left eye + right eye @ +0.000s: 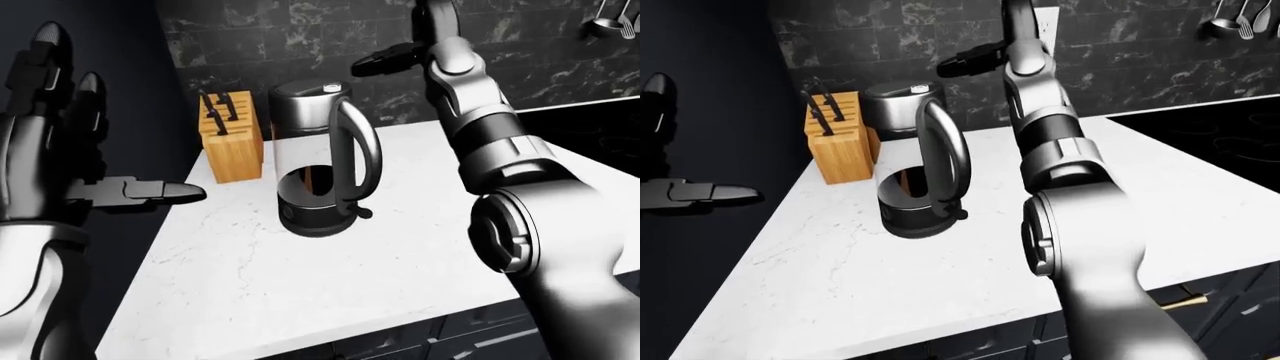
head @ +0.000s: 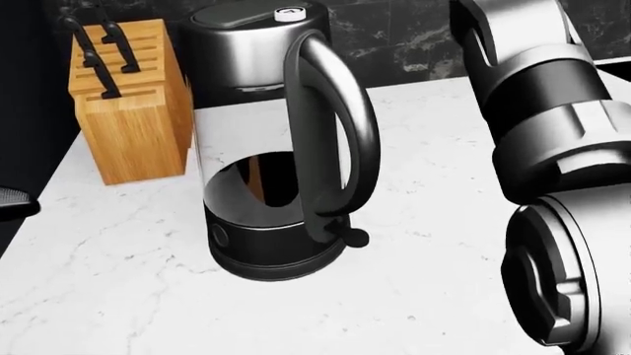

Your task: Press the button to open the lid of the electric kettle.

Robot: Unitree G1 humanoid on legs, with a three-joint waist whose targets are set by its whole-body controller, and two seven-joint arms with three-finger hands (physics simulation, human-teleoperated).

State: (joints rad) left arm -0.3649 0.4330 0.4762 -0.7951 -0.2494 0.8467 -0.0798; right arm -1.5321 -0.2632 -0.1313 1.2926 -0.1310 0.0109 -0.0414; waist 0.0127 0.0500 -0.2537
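Note:
The electric kettle stands upright on the white marble counter, with a glass body, a dark base and a curved handle that faces right. Its small white lid button sits on the closed lid, above the handle's top. My right hand is raised above and to the right of the lid, open, with its thumb pointing left toward the button and not touching it. The other fingers run off the top of the left-eye view. My left hand hangs open at the far left, well away from the kettle.
A wooden knife block stands just left of the kettle, against the dark tiled wall. A black cooktop fills the counter's right end, with utensils hanging above it. My right forearm fills the right side of the head view.

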